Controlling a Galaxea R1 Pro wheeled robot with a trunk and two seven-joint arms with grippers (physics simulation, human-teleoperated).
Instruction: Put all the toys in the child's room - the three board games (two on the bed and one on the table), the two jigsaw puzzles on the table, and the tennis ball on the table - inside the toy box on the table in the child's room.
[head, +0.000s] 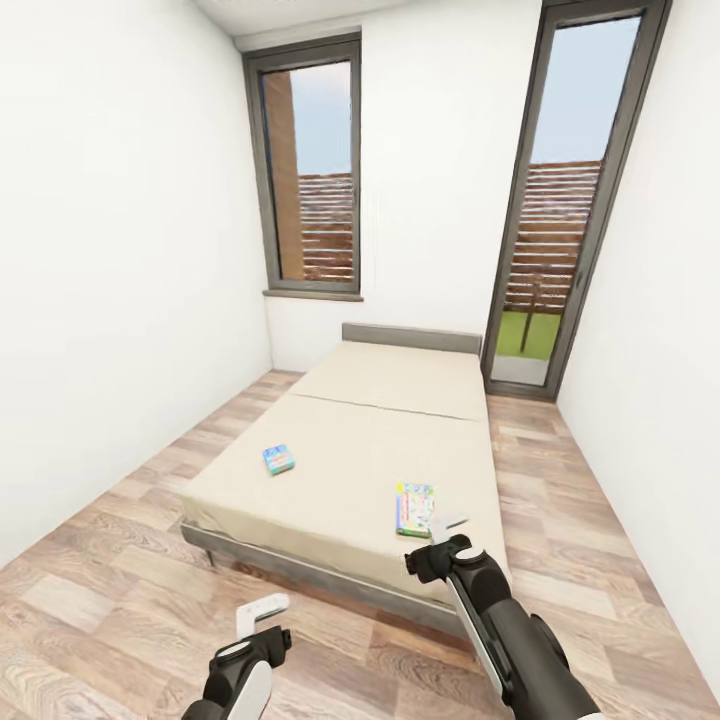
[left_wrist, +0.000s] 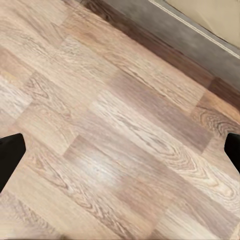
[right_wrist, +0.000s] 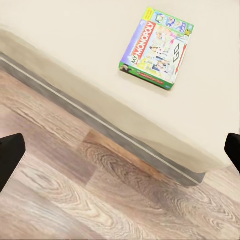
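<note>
The bed (head: 370, 420) with its beige mattress and grey frame fills the middle of the child's room. Two board games lie flat on it: a small, mainly blue box (head: 279, 459) at the near left and a white, green and red box (head: 414, 508) near the front right edge, seen in the right wrist view as a Monopoly box (right_wrist: 157, 46). My right gripper (head: 450, 528) hovers open just in front of that box, over the bed's front edge. Lower left, my left gripper (head: 262, 610) hangs open above the plank floor (left_wrist: 120, 125). The table, toy box, jigsaw puzzles and tennis ball are out of view.
White walls close in on both sides. A tall window (head: 310, 170) and a glass door (head: 570, 200) stand behind the bed. Strips of wood floor (head: 110, 560) run along the bed's left and right sides and in front of it.
</note>
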